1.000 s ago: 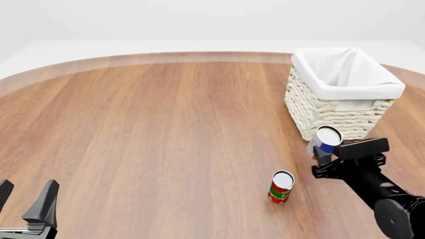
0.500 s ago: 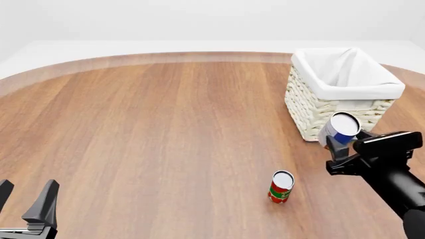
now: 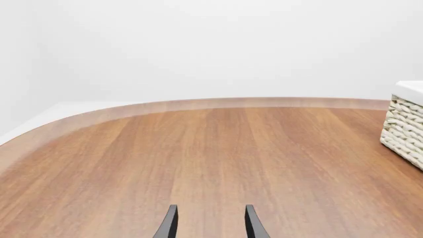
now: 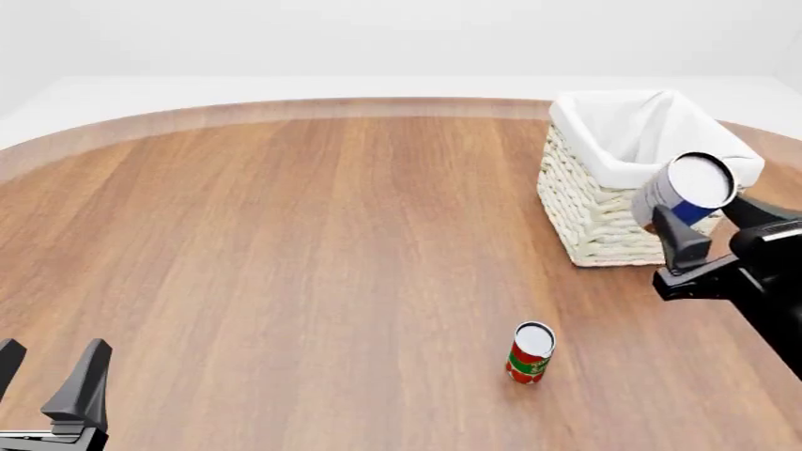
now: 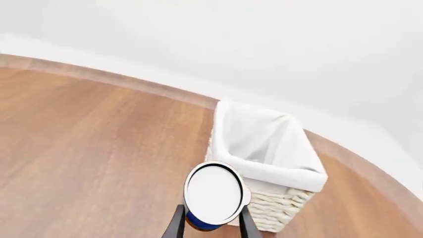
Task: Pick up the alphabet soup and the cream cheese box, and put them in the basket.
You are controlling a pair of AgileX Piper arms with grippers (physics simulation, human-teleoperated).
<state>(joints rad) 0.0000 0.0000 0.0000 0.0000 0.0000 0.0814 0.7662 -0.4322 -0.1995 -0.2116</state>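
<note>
My right gripper [image 4: 688, 228] is clamped on the alphabet soup [image 4: 683, 192], which I see lifted clear of the table [image 4: 314, 235] at the right edge of the front view, tilted so its silver-grey top faces the camera. In that view the can overlaps the near right corner of the basket [image 4: 589, 211]; whether it is above the rim or short of it I cannot tell. The right wrist view shows the can [image 5: 215, 195] between the two fingers [image 5: 176, 224], low in the frame, with the basket [image 5: 281, 206] beyond it. The basket stands upright at the upper right of the front view, its white cloth lining [image 4: 633, 136] folded over the rim. The part of the interior I can see, in both the front and right wrist views, shows only cloth; the bottom is hidden by the near wall. A red and green can [image 4: 531, 353] stands upright on the wood at lower centre-right of the front view, well apart from the basket. My left gripper [image 4: 44, 376] sits at the lower left corner, fingers spread with nothing between them; its wrist view shows both fingertips [image 3: 168, 225] over bare wood. The cream cheese box shows in none of my views.
</note>
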